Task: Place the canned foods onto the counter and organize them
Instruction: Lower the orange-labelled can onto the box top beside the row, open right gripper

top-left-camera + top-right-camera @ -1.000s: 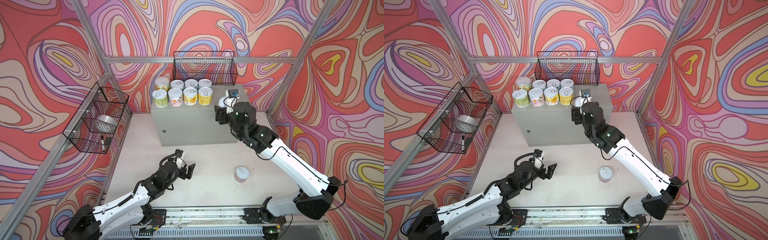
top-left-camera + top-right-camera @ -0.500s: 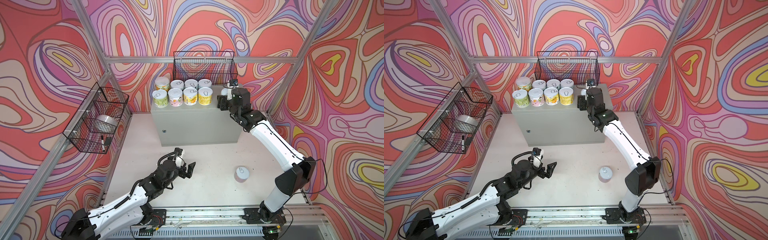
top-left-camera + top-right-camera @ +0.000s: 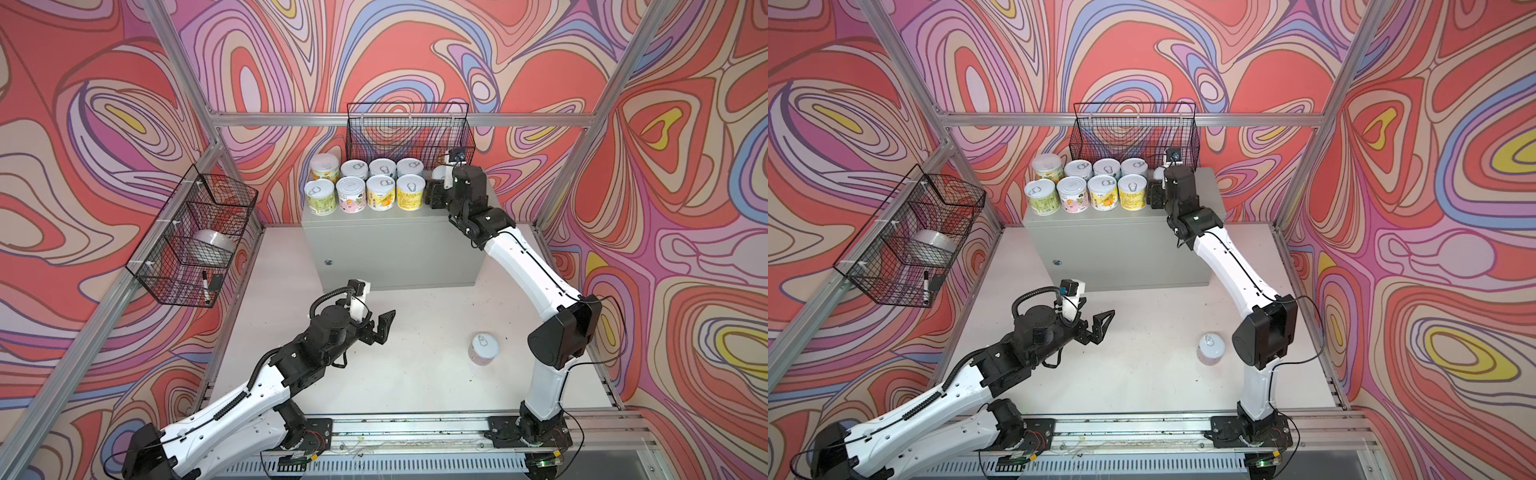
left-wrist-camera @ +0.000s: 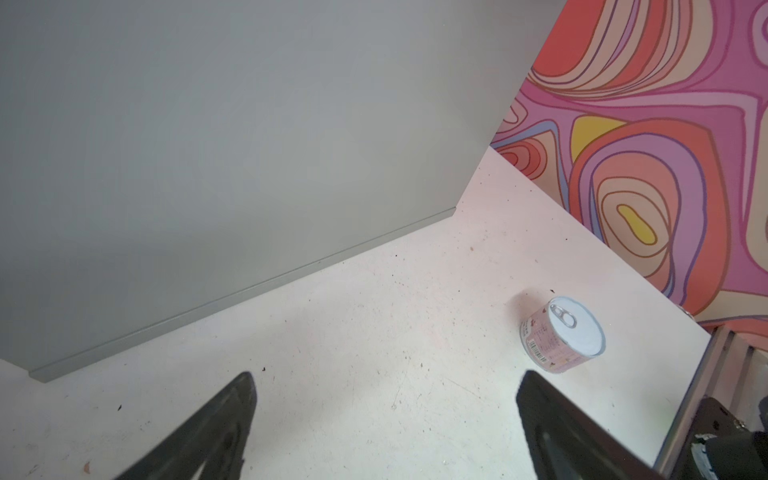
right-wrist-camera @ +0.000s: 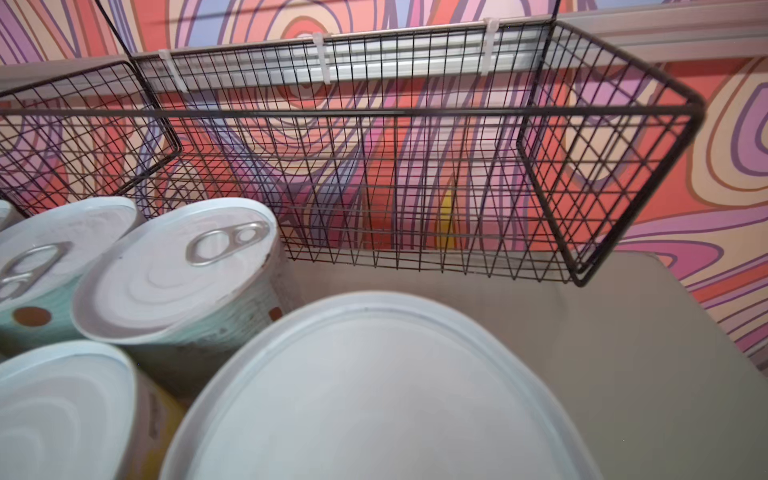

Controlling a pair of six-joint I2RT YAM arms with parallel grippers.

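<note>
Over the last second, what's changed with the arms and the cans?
The right gripper, holding a silver-lidded can, carried it from nearer the front edge of the counter back to the end of the rear row. Nothing was newly grasped or released. The left gripper, open, rose; the eight placed cans and the pink can on the floor stayed put.

Ten cans [image 3: 351,198], two wire baskets [image 3: 409,129], one counter [image 3: 395,249].
</note>
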